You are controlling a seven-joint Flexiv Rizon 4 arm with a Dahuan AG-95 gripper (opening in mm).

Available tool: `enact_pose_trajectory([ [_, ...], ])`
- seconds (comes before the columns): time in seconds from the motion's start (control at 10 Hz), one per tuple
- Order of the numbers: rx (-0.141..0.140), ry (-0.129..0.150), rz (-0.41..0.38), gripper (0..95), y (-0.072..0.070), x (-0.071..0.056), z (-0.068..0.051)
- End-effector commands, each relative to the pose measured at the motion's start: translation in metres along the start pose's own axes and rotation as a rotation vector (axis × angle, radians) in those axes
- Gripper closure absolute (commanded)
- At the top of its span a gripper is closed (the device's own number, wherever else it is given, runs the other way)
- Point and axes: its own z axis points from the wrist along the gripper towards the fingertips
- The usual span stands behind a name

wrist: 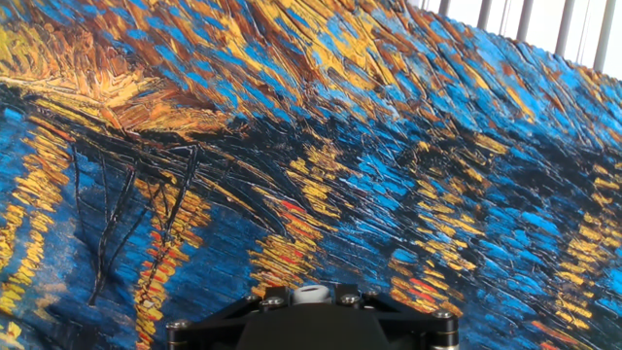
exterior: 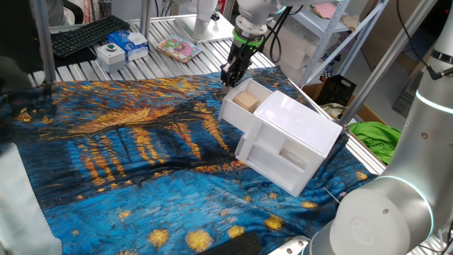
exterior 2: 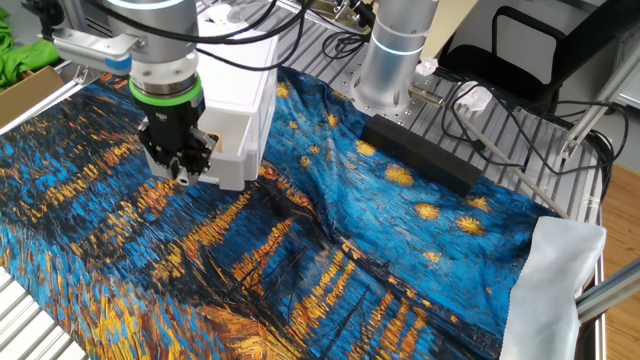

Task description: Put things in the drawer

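The tan wooden block (exterior: 246, 100) lies inside the upper white drawer (exterior: 237, 117), which is slid out of the tilted white cabinet (exterior: 301, 127). My gripper (exterior: 230, 76) hangs just outside the drawer's outer end, well above the cloth, holding the drawer's knob, and its fingers look shut. In the other fixed view the gripper (exterior 2: 181, 168) is in front of the drawer's end wall (exterior 2: 228, 150) and hides the block. The hand view shows only painted cloth (wrist: 311, 146) past the gripper's fingers at the bottom edge; the block does not appear there.
The lower drawer (exterior: 279, 156) with the see-through front is shut. A blue and orange painted cloth (exterior: 127, 142) covers the table. A second arm's base (exterior 2: 392, 55) and a black bar (exterior 2: 425, 155) stand behind the cabinet. A keyboard (exterior: 88, 34) and boxes lie at the table's edge.
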Motion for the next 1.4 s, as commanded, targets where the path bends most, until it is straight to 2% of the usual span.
enact_pose_trajectory([
  [0.1, -0.002, -0.002, 0.001, 95.0, 0.000, 0.000, 0.001],
  [1.4, -0.008, -0.003, 0.001, 95.0, -0.003, 0.014, -0.004],
])
